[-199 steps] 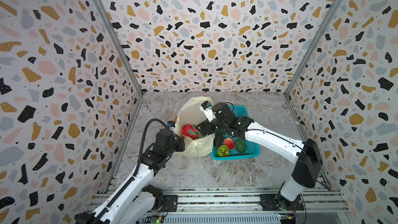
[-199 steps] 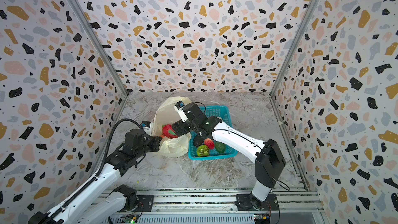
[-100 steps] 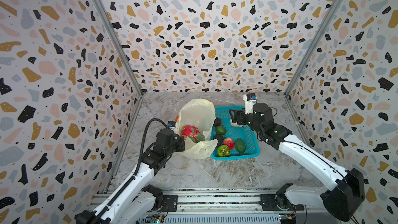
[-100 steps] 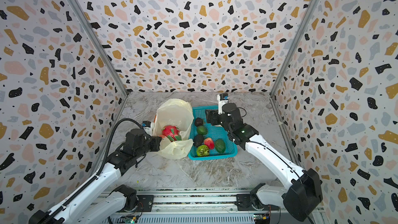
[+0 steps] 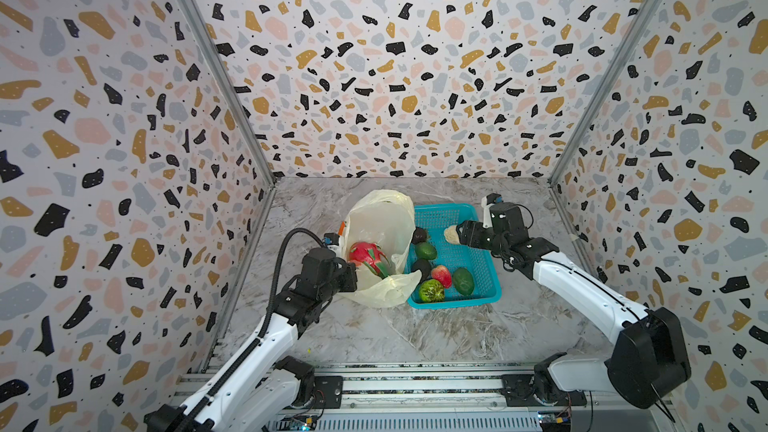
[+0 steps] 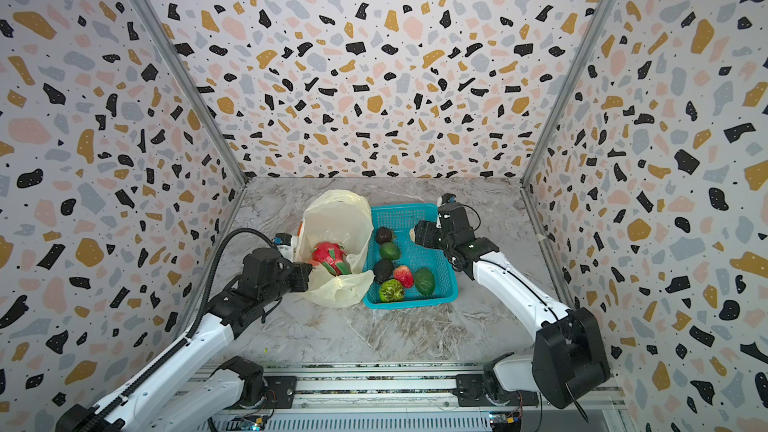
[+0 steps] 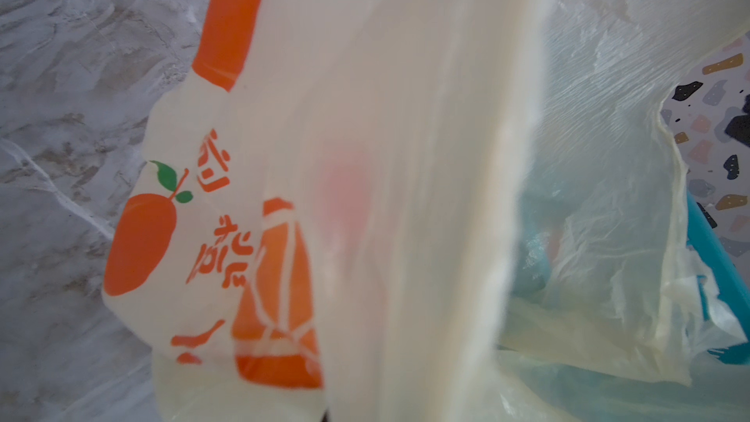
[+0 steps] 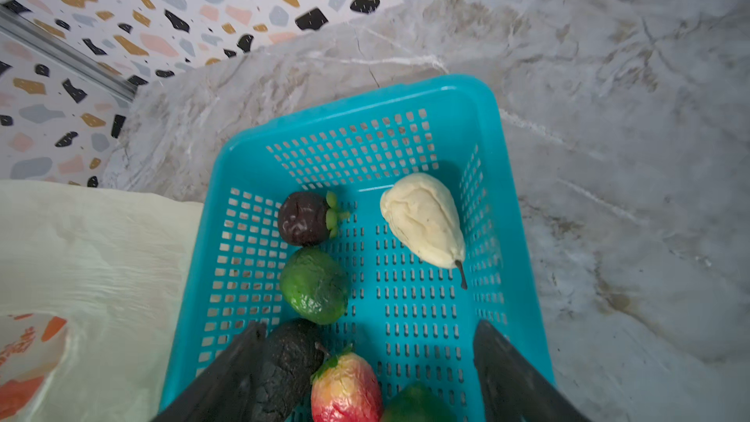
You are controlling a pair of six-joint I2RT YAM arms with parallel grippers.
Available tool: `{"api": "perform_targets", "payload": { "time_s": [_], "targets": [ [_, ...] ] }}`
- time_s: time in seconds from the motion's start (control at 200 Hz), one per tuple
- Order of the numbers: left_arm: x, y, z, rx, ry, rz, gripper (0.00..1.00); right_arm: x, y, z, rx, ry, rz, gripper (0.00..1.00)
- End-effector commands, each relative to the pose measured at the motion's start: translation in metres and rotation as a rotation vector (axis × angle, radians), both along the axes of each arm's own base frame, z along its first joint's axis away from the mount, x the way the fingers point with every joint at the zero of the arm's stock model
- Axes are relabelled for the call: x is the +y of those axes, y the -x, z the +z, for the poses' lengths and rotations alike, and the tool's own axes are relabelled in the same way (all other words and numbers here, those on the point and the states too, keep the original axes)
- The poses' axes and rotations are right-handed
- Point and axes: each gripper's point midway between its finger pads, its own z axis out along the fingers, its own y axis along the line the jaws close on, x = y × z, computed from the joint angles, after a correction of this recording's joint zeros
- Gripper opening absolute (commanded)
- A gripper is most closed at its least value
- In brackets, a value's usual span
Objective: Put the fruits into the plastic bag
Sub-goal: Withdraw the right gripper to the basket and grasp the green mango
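Seven fruits lie in the basket, right of the bag, whose near-left rim the left gripper pinches. The right gripper, jaws apart near the pear, should centre over it, then close across its belly.

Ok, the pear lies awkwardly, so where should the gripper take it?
Grip the pear across its broad belly, straight down from above: it lies on its side in the basket, apart from the other fruits, and its tapering stem end would likely slip.
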Motion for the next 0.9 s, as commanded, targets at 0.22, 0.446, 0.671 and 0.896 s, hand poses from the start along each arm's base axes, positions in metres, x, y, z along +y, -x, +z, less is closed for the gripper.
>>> {"api": "perform_targets", "payload": {
  "time_s": [0.22, 0.446, 0.671, 0.896],
  "targets": [
    [-0.003, -0.008, 0.018, -0.052, 0.019, -0.002, 0.00, 0.000, 0.029, -0.045, 0.144, 0.079, -0.018, 0.81],
    [-0.002, -0.008, 0.019, -0.057, 0.020, -0.001, 0.00, 0.010, 0.046, -0.075, 0.250, 0.172, 0.044, 0.80],
    [-0.002, -0.008, 0.017, -0.054, 0.017, -0.002, 0.00, 0.004, 0.066, -0.101, 0.335, 0.246, 0.065, 0.81],
    [-0.003, -0.008, 0.016, -0.050, 0.018, -0.006, 0.00, 0.004, 0.073, -0.113, 0.373, 0.243, 0.071, 0.79]
  ]
}}
